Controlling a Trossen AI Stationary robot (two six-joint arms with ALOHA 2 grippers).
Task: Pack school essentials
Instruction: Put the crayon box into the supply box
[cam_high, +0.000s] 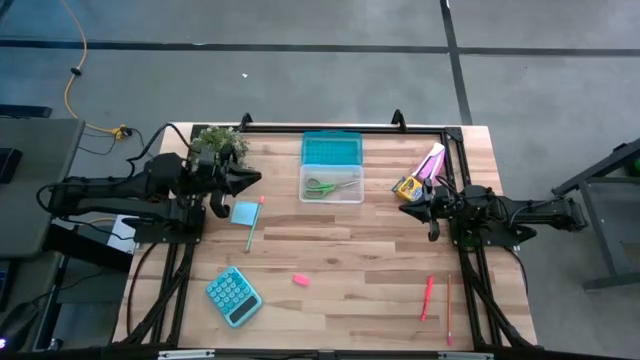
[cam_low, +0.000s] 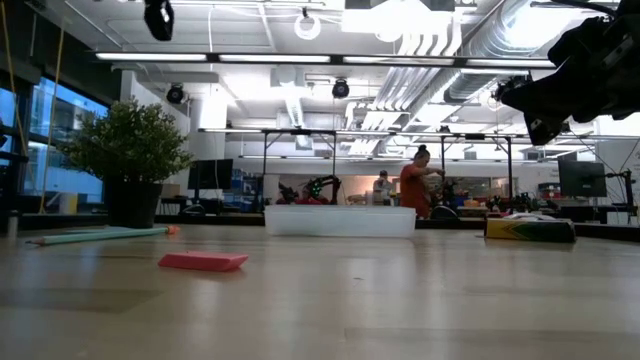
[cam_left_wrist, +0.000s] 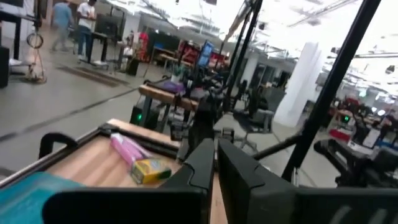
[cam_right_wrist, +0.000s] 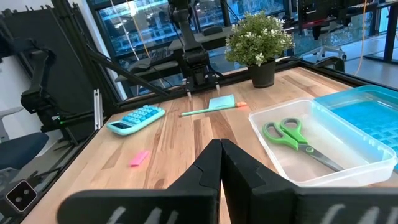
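In the high view, the left pincer (cam_high: 252, 178) is seen at the upper left of the wooden desk (cam_high: 350, 290), beside a small potted plant (cam_high: 220, 142). Its fingers are pressed together and nothing is held. Just below its tip, the light-blue note pad (cam_high: 244, 212) is found, and the teal pen (cam_high: 253, 225) lies touching the pad's right side. A big teal calculator (cam_high: 233, 296) is seen at the lower left. The pink eraser (cam_high: 301, 279) lies alone near the bottom middle.

At the top middle, a clear box (cam_high: 332, 184) is placed, with its teal lid (cam_high: 331, 150) open behind it. The green-handled scissors (cam_high: 333, 186) are already inside the clear box.

To the right of the box, the yellow crayon box (cam_high: 406, 187) is seen, with a pink-and-white packet (cam_high: 431, 160) just behind it. The right pincer (cam_high: 405, 208) is held just below the crayon box, with nothing in it. Its fingers are shut tight too, as is shown in the right wrist view (cam_right_wrist: 221, 163).

At the lower right, the pink-red pen (cam_high: 427, 297) is laid, and the thin pencil (cam_high: 448, 310) lies just beside it.
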